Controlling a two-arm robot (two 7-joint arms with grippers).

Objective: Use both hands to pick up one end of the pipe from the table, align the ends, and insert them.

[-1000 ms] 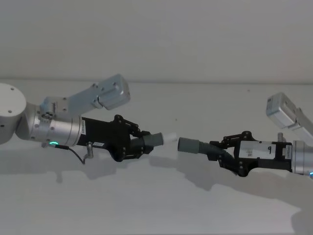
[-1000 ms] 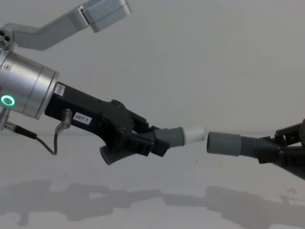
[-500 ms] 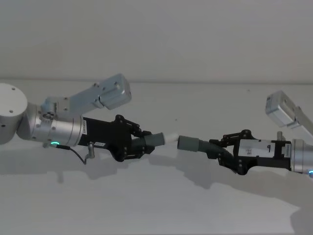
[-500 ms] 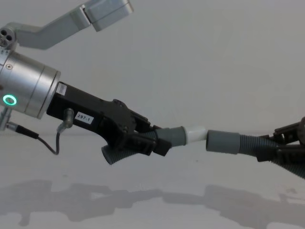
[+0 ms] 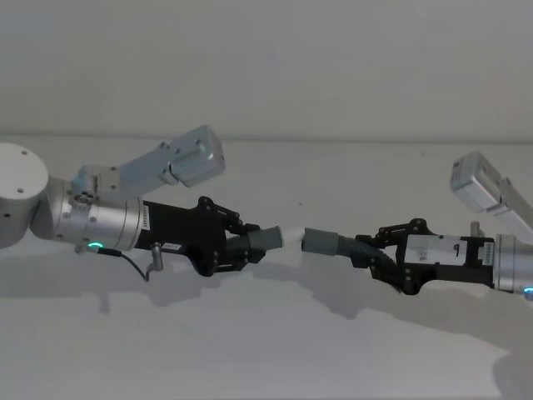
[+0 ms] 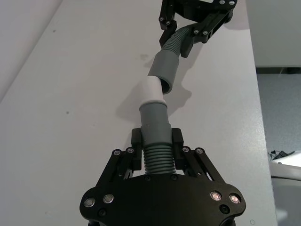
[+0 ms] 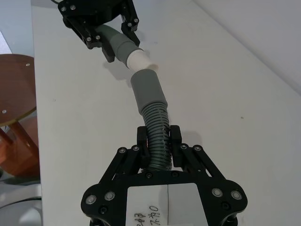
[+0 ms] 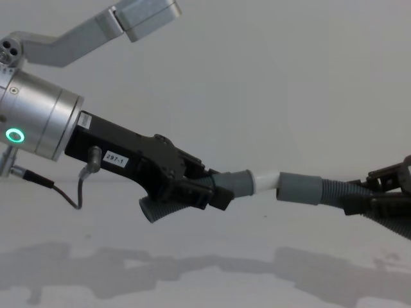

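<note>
Left black angular two-finger pincer clamped on ribbed dark grey plastic tube piece w/ pale whitish tip, held above plain matte white-grey tabletop. Right black pincer gripping second ribbed grey tube piece w/ wider grey collar (pointing toward left pincer). Tip at collar mouth, slightly off-axis in left wrist view; seated or not, cannot tell.
</note>
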